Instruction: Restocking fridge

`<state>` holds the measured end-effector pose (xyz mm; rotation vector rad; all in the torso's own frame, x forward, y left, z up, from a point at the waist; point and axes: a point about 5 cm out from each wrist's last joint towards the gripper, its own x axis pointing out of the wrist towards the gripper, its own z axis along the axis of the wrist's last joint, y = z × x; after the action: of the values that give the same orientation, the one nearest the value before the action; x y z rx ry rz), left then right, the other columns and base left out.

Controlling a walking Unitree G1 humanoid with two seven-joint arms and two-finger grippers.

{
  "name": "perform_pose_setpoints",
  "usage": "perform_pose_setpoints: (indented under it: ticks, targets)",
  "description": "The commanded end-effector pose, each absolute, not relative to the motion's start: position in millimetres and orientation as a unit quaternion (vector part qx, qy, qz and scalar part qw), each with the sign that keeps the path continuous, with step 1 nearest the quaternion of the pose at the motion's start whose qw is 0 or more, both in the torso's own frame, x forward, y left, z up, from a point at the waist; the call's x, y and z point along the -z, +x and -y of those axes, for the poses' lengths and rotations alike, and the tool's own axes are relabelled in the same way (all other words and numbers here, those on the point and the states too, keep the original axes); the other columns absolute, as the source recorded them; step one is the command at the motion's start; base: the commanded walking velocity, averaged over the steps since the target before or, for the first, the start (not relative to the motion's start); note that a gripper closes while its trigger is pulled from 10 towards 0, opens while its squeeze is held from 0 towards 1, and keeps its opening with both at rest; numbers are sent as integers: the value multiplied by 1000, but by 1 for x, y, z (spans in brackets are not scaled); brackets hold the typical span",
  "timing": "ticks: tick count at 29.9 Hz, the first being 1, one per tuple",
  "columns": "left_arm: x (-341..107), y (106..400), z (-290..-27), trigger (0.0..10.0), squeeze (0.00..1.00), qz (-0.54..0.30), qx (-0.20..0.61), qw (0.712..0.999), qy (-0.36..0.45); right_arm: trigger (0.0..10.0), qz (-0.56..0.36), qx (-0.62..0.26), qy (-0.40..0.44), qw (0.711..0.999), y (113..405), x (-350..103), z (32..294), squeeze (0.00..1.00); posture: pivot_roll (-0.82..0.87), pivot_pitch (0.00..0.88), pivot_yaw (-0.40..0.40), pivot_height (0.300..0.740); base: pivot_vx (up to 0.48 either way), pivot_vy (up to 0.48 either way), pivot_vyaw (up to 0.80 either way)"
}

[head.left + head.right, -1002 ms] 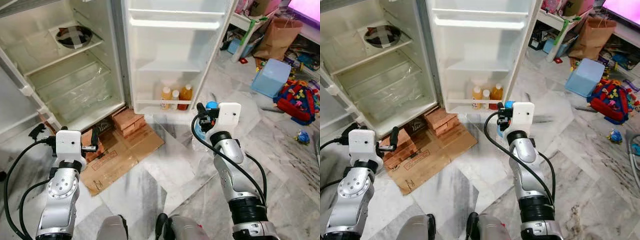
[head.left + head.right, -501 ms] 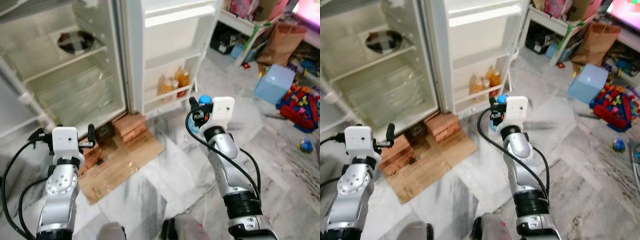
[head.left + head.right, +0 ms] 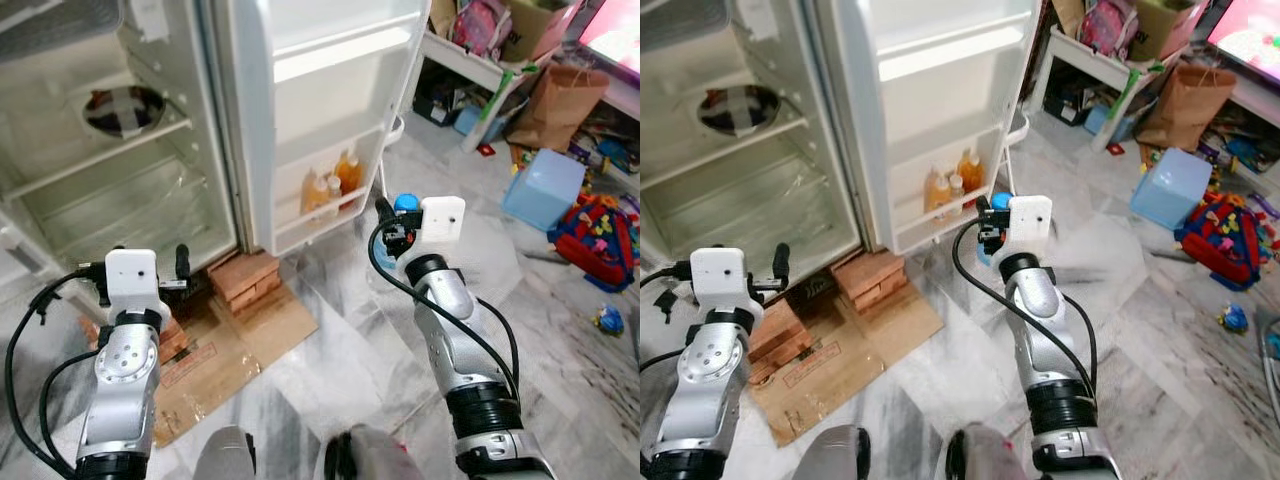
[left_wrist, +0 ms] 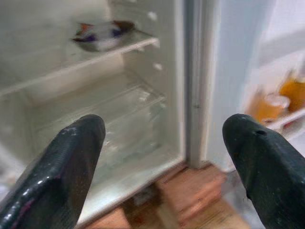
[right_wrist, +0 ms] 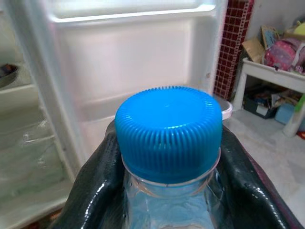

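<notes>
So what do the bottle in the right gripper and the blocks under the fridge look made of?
Bottle: clear, glossy plastic by its see-through neck; blue cap is ridged matte plastic. Blocks: reddish, rough-looking, stacked in courses, probably clay brick.

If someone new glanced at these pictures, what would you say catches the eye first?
The open white fridge stands nearly bare: one dark plate on an upper shelf, three orange juice bottles in the door's bottom rack. Before it, the right hand grips a clear bottle with a ribbed blue cap, while the left hand hangs open.
</notes>
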<state>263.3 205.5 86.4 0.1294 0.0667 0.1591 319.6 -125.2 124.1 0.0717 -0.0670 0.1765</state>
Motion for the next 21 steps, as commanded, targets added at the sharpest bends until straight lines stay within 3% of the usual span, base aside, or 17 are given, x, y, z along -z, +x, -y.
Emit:
perform_pose_setpoints:
  ticks: [1,4,21]
  targets:
    - [-85,264,-200,10000,0,-39,-72,994,67,10000,49,-73,34,996,321,-130,133,0,69,147,-78,740,371,-300,0]
    - [-85,265,-201,10000,0,-42,-76,994,67,10000,50,-74,35,995,322,-130,132,0,69,147,-77,740,391,-274,0]
    - [-81,267,-210,10000,0,-60,-110,990,71,10000,52,-133,38,989,316,-129,119,0,67,141,-78,740,432,0,0]
